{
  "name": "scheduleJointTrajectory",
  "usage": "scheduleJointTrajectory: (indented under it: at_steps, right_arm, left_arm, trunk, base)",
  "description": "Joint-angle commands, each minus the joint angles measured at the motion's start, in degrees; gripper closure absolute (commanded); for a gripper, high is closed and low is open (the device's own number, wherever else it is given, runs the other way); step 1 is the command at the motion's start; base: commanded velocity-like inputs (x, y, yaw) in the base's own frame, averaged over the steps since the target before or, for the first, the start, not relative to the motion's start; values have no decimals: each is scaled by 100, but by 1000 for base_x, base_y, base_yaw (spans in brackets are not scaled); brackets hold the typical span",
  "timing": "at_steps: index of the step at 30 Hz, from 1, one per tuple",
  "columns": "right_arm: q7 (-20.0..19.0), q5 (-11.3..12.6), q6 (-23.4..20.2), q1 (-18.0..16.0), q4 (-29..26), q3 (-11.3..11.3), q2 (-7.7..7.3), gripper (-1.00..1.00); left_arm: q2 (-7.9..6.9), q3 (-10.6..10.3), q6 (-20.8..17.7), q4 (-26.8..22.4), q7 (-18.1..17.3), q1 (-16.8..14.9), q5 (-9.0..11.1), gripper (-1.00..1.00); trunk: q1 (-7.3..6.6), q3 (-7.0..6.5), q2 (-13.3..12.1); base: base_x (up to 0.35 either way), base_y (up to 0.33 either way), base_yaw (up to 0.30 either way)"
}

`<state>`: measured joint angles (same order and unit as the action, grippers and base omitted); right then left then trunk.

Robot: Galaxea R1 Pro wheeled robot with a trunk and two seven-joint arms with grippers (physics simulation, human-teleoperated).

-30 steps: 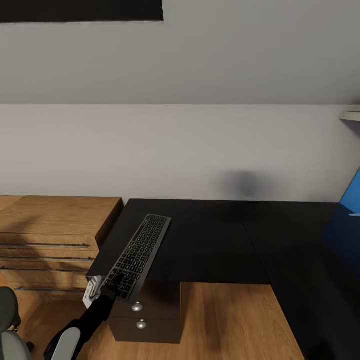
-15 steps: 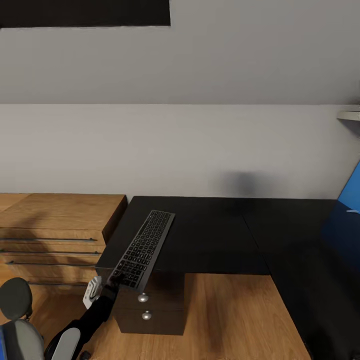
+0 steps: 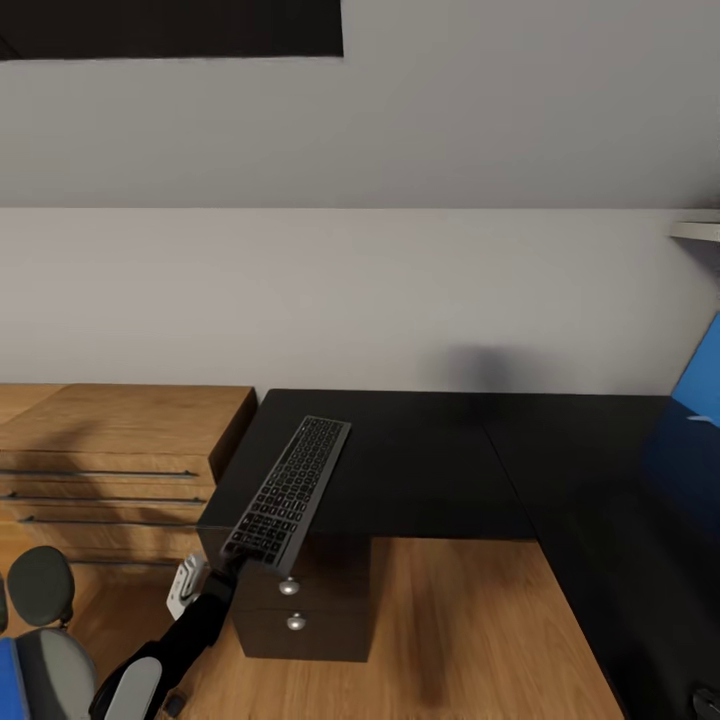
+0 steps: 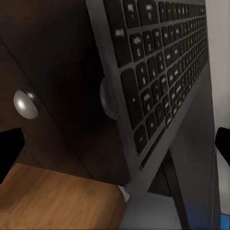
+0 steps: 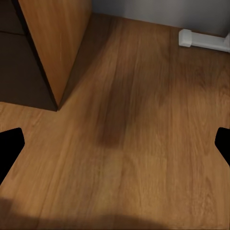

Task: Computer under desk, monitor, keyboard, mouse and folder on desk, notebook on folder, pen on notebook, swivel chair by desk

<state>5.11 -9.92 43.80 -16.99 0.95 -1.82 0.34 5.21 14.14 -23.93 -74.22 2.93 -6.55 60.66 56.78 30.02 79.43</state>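
Left fingers (image 4: 9, 146) spread, off keyboard (image 3: 287, 490) overhanging desk (image 3: 430, 480); right fingers (image 5: 10, 143) spread.

The keyboard (image 3: 288, 490) lay slantwise on the desk (image 3: 420, 470) near its left edge, its near end jutting past the front edge above the drawers (image 3: 300, 610), with the dresser (image 3: 110, 460) left of the desk and the chair (image 3: 40, 640) before the dresser.

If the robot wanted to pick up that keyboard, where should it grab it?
Probably the near short end of the keyboard, which juts past the desk edge above the drawers. Being flat and thin, it suits the left pincer coming from the front, one finger above, one below.
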Motion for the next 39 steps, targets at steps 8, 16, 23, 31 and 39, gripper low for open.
scheduleJointTrajectory:
  at_steps: [8, 16, 23, 31, 39]
  right_arm:
    - [59, -45, 15, -6, 10, -16, 1, -100]
    - [60, -45, 15, -6, 10, -13, 1, -100]
    - [61, -45, 15, -6, 10, -17, 1, -100]
    - [58, -45, 16, -6, 10, -19, 4, -100]
    - [60, -41, 10, -6, 2, -18, 8, -100]
  left_arm:
    - [7, -6, -39, 171, 21, -4, 53, -100]
    - [7, -34, -39, 285, 16, -4, 27, -100]
    - [-11, -34, -56, 321, 15, -4, 11, -100]
    - [-19, -38, -86, 634, 22, -4, -274, -100]
    - [-15, -446, -77, 1157, 23, -4, -1481, -100]
  trunk:
    - [-2, 6, 4]
    - [-2, 6, 4]
    - [-2, 6, 4]
    - [-2, 6, 4]
    - [-2, 6, 4]
  base:
    - [-270, 0, 0]
    - [-160, 0, 0]
    - [-34, 0, 0]
    - [-6, 0, 0]
    - [-1, 0, 0]
